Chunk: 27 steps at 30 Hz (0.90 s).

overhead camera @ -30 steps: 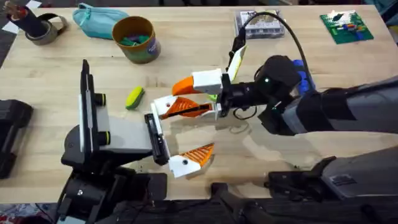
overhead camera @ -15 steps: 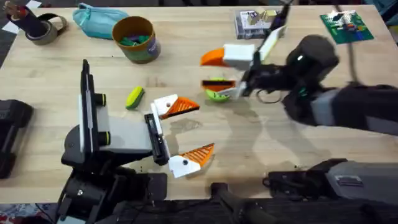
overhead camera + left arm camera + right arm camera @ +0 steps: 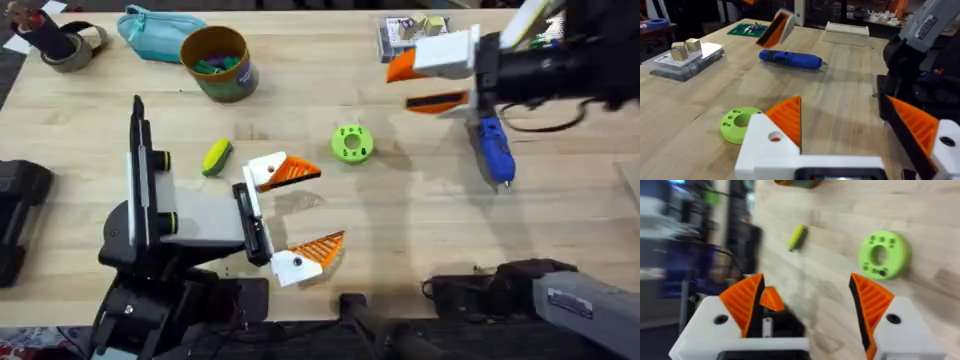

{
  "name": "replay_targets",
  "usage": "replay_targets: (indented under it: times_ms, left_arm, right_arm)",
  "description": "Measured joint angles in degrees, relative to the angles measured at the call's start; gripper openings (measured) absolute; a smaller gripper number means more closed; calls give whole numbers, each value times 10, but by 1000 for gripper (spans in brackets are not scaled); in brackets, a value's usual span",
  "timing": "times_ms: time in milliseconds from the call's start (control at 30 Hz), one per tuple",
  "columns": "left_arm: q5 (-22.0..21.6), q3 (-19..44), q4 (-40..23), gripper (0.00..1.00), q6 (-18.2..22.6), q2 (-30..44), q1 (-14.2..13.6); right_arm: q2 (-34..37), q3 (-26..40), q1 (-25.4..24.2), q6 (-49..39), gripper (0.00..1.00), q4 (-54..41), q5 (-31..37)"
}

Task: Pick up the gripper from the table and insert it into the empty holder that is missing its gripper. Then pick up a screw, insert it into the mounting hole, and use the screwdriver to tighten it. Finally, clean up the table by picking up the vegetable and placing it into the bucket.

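Orange wedge (image 3: 297, 172): seated against the white holder (image 3: 264, 172) on the left tool (image 3: 310, 208), opposite the striped twin wedge (image 3: 322, 246). In the left wrist view the mounting hole (image 3: 775, 136) in the holder looks bare, so the wedge is judged unfastened.

Left tool: jaws apart, grasping nothing, low over the worktop (image 3: 420, 230).

Right tool (image 3: 415, 85): jaws spread, empty, raised at the far right just beside the screwdriver (image 3: 493, 150).

Screwdriver: lying flat on the worktop, blue handle, tip toward the near edge.

Green disc (image 3: 351, 143): flat, between the wedge and the screwdriver; whether it carries screws cannot be told.

Vegetable (image 3: 216, 157): on the worktop near the left arm; bucket (image 3: 218, 62) well beyond it.

Hazards, as judged:
- An unscrewed wedge may slide or tilt out of the holder if the left arm shifts or is nudged.
- A round handle may roll away under an off-centre pinch.
- A screw is small; a loose pinch could drop it or start it crooked in the hole.
- Driver pressure off the hole's line could push the wedge askew.
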Motion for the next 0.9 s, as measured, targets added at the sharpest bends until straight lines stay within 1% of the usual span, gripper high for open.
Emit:
replay_targets:
  times_ms: [67, 167, 333, 467, 700, 800, 900]
  left_arm:
    - [0, 0, 0, 986, 0, 0, 0]
    - [0, 0, 0, 986, 0, 0, 0]
    - [0, 0, 0, 986, 0, 0, 0]
    - [0, 0, 0, 986, 0, 0, 0]
    - [0, 0, 0, 986, 0, 0, 0]
    - [0, 0, 0, 986, 0, 0, 0]
    - [0, 0, 0, 986, 0, 0, 0]
  right_arm:
    - [-9, 43, 0, -54, 997, -77, 38]
    - [-19, 87, 0, -116, 997, -151, 91]
    - [-24, 103, 16, -174, 997, -221, 176]
    - [-24, 103, 58, -193, 998, -245, 259]
    - [-24, 103, 169, -204, 997, -258, 404]
    - [-24, 103, 206, -206, 997, -252, 439]
    - [-23, 103, 232, -208, 997, -232, 457]
